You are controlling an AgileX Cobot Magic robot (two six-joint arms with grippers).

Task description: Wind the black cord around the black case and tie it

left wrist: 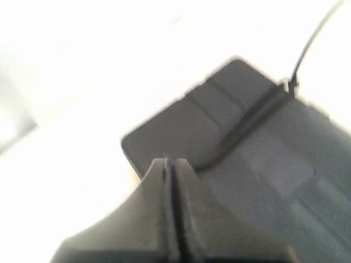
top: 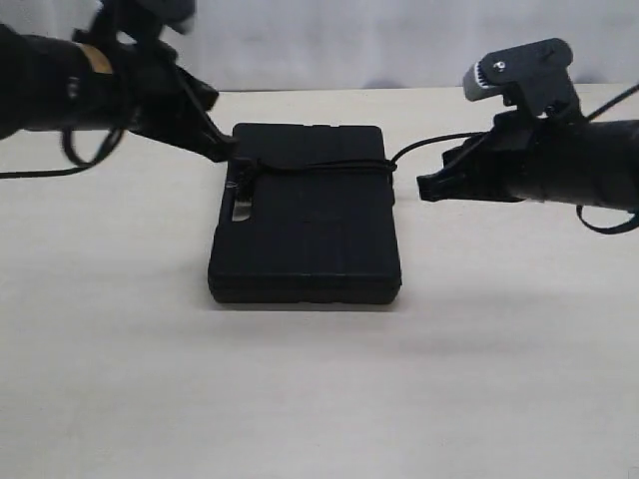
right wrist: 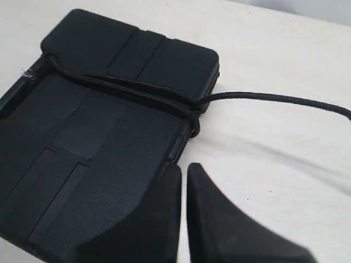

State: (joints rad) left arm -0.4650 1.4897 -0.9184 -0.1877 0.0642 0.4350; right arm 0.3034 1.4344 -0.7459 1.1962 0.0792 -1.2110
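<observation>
The black case (top: 305, 235) lies flat in the middle of the table. The black cord (top: 319, 166) crosses its far part in a tight band, with a knot-like bunch at the case's right edge. My left gripper (top: 226, 150) is shut, its tips well above the table. In the blurred left wrist view the cord (left wrist: 247, 118) runs up to the shut left gripper (left wrist: 170, 162); a pinch does not show. My right gripper (right wrist: 184, 167) is shut on nothing, just off the case's right side. From there the cord (right wrist: 263, 98) trails loose over the table.
The beige table (top: 319, 399) spreads out around the case. A pale wall (top: 339, 40) lies behind its far edge. The loose cord (top: 434, 142) rises from the case's right edge and passes behind the right arm (top: 559, 165).
</observation>
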